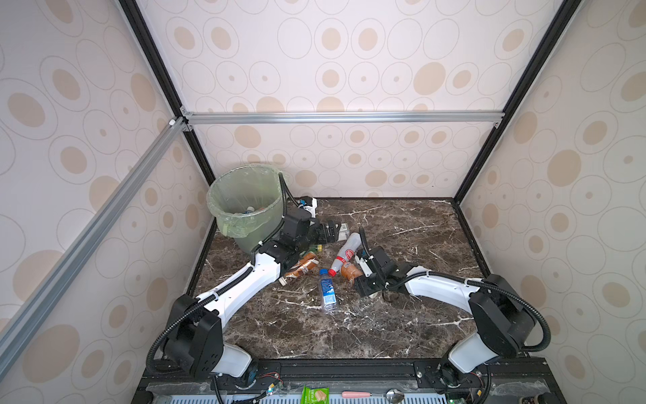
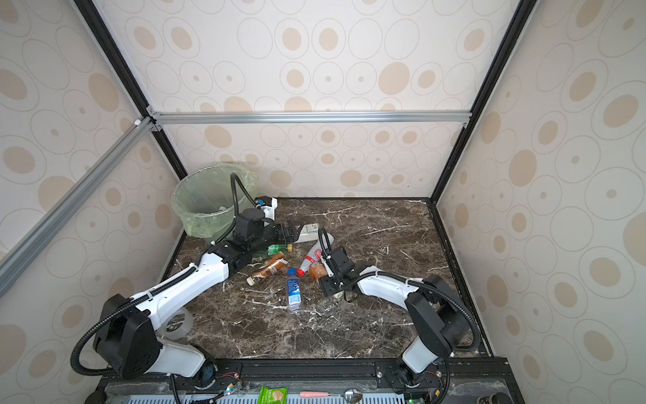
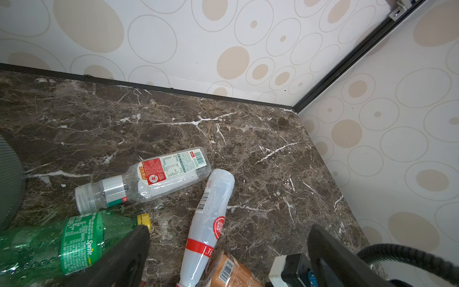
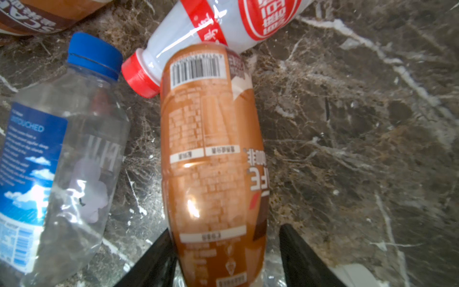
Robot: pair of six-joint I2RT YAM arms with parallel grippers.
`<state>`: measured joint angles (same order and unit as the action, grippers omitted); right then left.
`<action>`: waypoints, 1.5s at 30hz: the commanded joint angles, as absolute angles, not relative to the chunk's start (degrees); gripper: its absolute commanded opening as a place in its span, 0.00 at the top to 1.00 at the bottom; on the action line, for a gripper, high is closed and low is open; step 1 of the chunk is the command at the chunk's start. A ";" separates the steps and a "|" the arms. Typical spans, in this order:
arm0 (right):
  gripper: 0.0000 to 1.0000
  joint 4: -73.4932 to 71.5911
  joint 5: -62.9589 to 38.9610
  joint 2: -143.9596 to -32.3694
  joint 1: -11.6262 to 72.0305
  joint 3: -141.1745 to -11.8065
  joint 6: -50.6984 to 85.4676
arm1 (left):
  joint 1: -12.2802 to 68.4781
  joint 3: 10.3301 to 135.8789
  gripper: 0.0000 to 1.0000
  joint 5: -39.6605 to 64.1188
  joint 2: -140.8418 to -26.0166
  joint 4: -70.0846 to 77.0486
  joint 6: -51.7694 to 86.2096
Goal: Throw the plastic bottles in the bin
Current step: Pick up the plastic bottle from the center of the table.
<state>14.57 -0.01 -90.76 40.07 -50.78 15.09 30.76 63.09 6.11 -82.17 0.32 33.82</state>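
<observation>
On veined brown marble (image 1: 402, 227), a crumpled clear blue-label bottle (image 1: 327, 292) lies nearest. Beyond it, the right gripper (image 4: 226, 228) straddles a smooth brown-sleeved bottle (image 4: 211, 149), 1 finger not touching. Farther, the left gripper (image 3: 229, 228) gapes near a dimpled green bottle (image 3: 49, 246). Farthest stands the round, translucent, bag-lined bin (image 1: 241, 227).

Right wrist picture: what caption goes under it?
Right gripper straddling the brown-label bottle, with a blue-capped bottle and red-capped bottle beside it.

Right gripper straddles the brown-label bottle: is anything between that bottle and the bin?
Yes. The left arm lies across the line from the brown-label bottle to the bin, and a second brown bottle lies on the table between them too.
</observation>
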 commanded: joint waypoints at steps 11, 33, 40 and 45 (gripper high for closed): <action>0.42 16.00 7.41 -92.63 38.13 -52.58 16.52 | 30.95 62.93 0.01 5.89 -81.31 0.70 34.25; 0.49 19.39 7.78 -90.72 33.75 -61.35 16.36 | 30.94 66.37 0.01 13.35 -86.22 3.61 38.98; 0.49 17.40 3.70 -87.44 33.75 -63.36 16.84 | 31.02 69.49 0.01 18.88 -90.54 8.51 44.66; 0.49 14.73 2.34 -84.89 33.76 -63.49 16.58 | 31.02 71.53 0.01 20.92 -93.04 10.61 47.84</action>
<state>16.75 3.77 -86.83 34.00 -61.89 16.82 30.87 68.34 18.39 -92.20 7.14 44.34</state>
